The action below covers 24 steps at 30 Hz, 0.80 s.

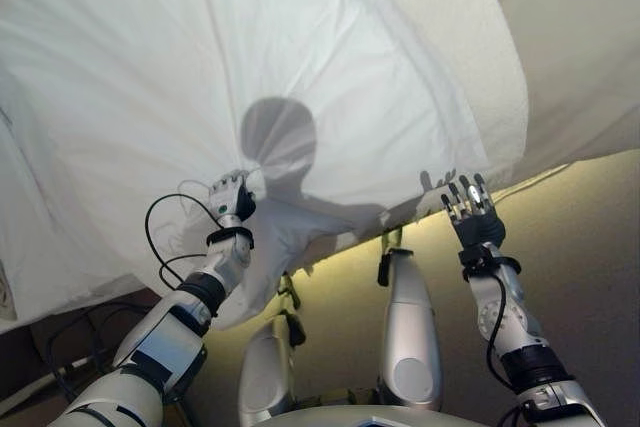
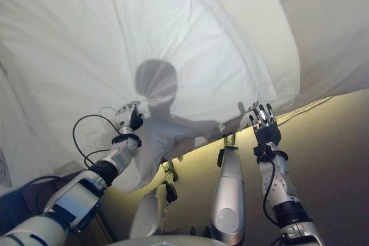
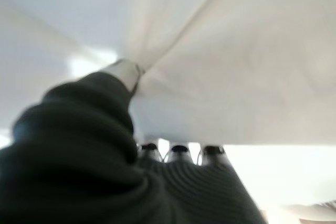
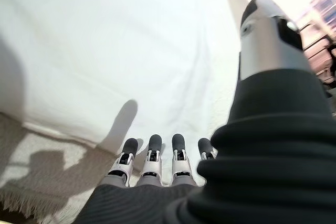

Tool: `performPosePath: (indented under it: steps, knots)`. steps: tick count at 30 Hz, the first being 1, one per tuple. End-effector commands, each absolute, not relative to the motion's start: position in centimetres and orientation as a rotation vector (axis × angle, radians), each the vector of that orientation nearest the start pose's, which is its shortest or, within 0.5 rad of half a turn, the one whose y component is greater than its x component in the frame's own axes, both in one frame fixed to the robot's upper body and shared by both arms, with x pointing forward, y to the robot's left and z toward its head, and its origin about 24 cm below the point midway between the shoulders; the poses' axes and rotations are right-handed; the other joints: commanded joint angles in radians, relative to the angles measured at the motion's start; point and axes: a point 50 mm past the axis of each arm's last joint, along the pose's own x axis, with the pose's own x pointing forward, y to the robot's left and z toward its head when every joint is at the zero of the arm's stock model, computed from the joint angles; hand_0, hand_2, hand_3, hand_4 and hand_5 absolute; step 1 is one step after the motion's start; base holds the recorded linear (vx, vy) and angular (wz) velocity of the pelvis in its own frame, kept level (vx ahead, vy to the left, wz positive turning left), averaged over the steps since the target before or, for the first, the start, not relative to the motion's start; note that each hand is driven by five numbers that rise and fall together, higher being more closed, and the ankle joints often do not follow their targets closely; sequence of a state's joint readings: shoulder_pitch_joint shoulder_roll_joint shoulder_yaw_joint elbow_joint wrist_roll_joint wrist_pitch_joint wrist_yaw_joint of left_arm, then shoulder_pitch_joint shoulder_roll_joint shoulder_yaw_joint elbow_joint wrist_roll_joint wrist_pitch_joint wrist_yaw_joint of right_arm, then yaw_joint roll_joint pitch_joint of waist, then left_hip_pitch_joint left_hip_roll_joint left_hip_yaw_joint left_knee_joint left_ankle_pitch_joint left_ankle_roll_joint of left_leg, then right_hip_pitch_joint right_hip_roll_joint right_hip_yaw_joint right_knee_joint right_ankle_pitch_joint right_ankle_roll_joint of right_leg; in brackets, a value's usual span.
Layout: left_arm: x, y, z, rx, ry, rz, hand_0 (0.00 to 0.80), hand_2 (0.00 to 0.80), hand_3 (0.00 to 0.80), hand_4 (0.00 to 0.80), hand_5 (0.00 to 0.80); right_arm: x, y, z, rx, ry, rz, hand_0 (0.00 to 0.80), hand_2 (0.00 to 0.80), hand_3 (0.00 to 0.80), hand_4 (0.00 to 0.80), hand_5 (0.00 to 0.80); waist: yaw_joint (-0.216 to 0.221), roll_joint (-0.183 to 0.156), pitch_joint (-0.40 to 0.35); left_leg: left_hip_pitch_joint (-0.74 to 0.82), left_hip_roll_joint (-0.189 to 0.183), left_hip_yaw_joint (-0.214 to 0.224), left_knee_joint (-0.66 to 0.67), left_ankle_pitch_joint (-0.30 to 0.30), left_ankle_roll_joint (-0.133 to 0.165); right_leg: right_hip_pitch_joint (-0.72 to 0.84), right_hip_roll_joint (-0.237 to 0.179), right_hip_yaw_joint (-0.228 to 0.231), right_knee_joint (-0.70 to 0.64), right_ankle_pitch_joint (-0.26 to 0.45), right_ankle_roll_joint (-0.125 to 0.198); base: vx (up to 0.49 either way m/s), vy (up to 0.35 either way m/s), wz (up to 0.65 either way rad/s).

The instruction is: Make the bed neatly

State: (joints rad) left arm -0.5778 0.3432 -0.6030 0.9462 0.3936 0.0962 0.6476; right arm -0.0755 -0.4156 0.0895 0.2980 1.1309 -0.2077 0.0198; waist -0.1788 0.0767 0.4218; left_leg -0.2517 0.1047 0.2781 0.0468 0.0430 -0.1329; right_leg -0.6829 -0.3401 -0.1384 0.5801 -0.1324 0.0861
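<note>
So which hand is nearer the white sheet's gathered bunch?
Left. The left hand is curled on the white sheet there; the right hand hovers open off to the side.

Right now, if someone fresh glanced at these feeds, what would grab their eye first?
The big white sheet filling most of the view, hanging over the bed's edge. The left hand has bunched a fold of it, creases fanning out from the grip. The right hand hovers open near the sheet's lower edge, holding nothing.

Matt white cloth sheet, creased; textured fringed blanket beneath.
</note>
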Motion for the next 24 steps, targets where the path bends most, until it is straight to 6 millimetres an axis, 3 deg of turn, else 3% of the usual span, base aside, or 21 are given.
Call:
performPosePath:
  steps: [1, 8, 16, 21, 24]
  knots:
    - [28.4, 22.8, -4.3, 1.162, 0.348, 0.222, 0.800, 0.800, 0.800, 0.800, 0.800, 24.4, -26.5, 1.3, 0.653, 0.033, -0.175, 0.000, 0.000, 0.000, 0.000, 0.000, -0.003, -0.007, -0.066, -0.017, 0.059, -0.018, 0.070, 0.022, -0.013, 0.170, -0.089, -0.056, -0.381, 0.293, 0.148, 0.121, 0.104, 0.22]
    - [22.4, 28.9, -7.5, 1.246, 0.632, 0.212, 0.800, 0.800, 0.800, 0.800, 0.800, 21.4, -30.0, -1.4, 0.613, 0.161, -0.195, 0.000, 0.000, 0.000, 0.000, 0.000, 0.007, 0.041, -0.172, 0.143, 0.036, -0.006, 0.025, 0.003, -0.007, 0.342, -0.114, -0.076, -0.406, 0.255, 0.148, 0.212, 0.079, 0.12]
    - [15.9, 34.4, -8.1, 1.404, 0.844, 0.153, 0.800, 0.800, 0.800, 0.800, 0.800, 16.7, -32.8, -3.5, 0.610, 0.245, -0.274, 0.000, 0.000, 0.000, 0.000, 0.000, 0.052, 0.080, -0.267, 0.252, 0.027, -0.023, -0.003, -0.013, -0.005, 0.522, -0.110, -0.121, -0.454, 0.219, 0.151, 0.183, 0.010, 0.07]
    - [13.6, 36.6, -7.5, 1.405, 0.921, 0.154, 0.800, 0.800, 0.800, 0.800, 0.800, 14.2, -33.3, -4.7, 0.635, 0.278, -0.319, 0.000, 0.000, 0.000, 0.000, 0.000, 0.082, 0.081, -0.298, 0.268, 0.034, -0.034, 0.003, -0.018, -0.004, 0.579, -0.109, -0.143, -0.469, 0.216, 0.153, 0.098, -0.062, 0.12]
    - [13.0, 36.3, -7.9, 1.382, 0.924, 0.128, 0.800, 0.800, 0.800, 0.800, 0.800, 13.3, -33.3, -5.2, 0.646, 0.299, -0.331, 0.000, 0.000, 0.000, 0.000, 0.000, 0.091, 0.079, -0.305, 0.279, 0.038, -0.044, 0.005, -0.021, -0.006, 0.601, -0.111, -0.153, -0.467, 0.210, 0.157, 0.071, -0.037, 0.09]
